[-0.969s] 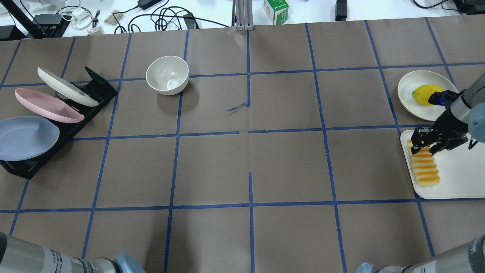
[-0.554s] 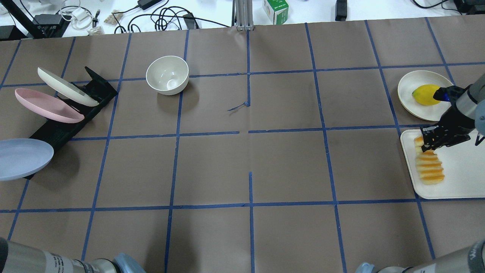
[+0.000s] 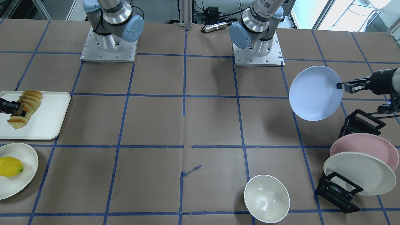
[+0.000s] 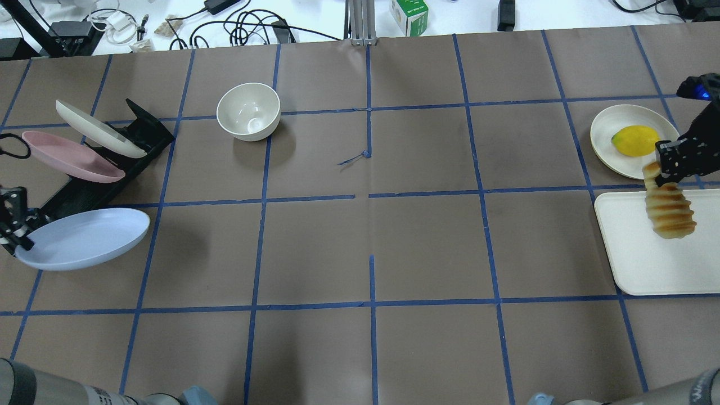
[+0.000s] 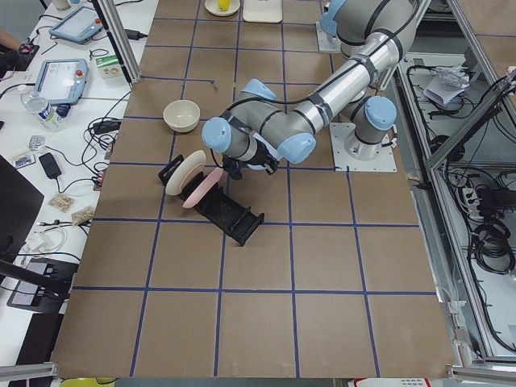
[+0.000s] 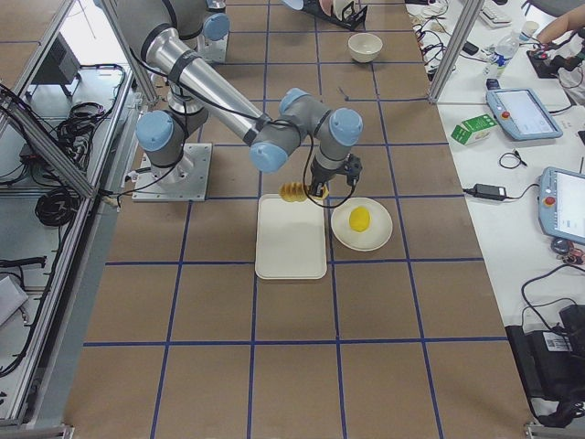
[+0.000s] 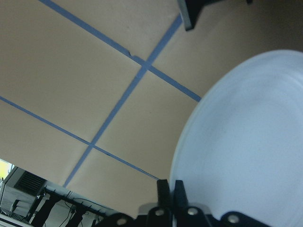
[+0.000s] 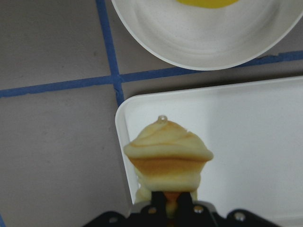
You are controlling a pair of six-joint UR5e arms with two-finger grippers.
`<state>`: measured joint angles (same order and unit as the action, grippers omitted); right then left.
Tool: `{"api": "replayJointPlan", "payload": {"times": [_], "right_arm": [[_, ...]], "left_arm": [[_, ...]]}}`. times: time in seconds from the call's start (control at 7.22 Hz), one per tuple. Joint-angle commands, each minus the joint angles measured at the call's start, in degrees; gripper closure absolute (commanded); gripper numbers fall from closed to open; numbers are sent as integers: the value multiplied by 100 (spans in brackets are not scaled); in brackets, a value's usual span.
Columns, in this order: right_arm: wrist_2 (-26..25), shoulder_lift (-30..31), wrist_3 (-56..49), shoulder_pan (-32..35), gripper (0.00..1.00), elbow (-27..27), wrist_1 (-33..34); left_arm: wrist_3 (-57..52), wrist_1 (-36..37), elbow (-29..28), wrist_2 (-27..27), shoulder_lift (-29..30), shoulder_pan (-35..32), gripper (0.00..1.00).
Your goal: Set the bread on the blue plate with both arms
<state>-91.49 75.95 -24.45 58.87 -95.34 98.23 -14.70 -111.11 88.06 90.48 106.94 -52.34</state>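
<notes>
The right gripper (image 4: 678,160) is pinching one end of the bread (image 4: 666,208), its fingers closed tight on the end slices, and the loaf is hanging down over the near corner of the white tray (image 4: 647,270). The right wrist view is showing what the overhead one is hiding: the loaf end-on, dangling over the tray's rounded corner, with the fingertips buried in it. The far side view is showing the loaf held clear above the tray.

The left gripper (image 4: 14,236) is clamping the rim of the blue plate (image 4: 84,239), holding it tilted in the air just beside the black rack (image 4: 146,132). The front-facing view is showing the plate's full round face; the overhead view is showing it only as a slanted oval. In the left side view the arm is covering most of it.

Counting: two arms are working, carrying one loaf and one blue plate. One pink plate (image 4: 67,157) and one cream plate (image 4: 95,126) are leaning in the rack. One bowl (image 4: 248,111) is standing alone, and one lemon (image 4: 634,140) is lying on a second cream plate (image 4: 604,126).
</notes>
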Motion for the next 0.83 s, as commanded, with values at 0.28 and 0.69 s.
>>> {"api": "replayJointPlan", "payload": {"times": [0.28,0.69], "right_arm": [[235,25,1492,1476,100,1122,-1034],[588,68,2145,2145,100,1123,-1068]], "left_arm": [[428,2556,944,-2424,72,-2303,100],[2972,6774,2493,-2395,300,-3998,100]]}}
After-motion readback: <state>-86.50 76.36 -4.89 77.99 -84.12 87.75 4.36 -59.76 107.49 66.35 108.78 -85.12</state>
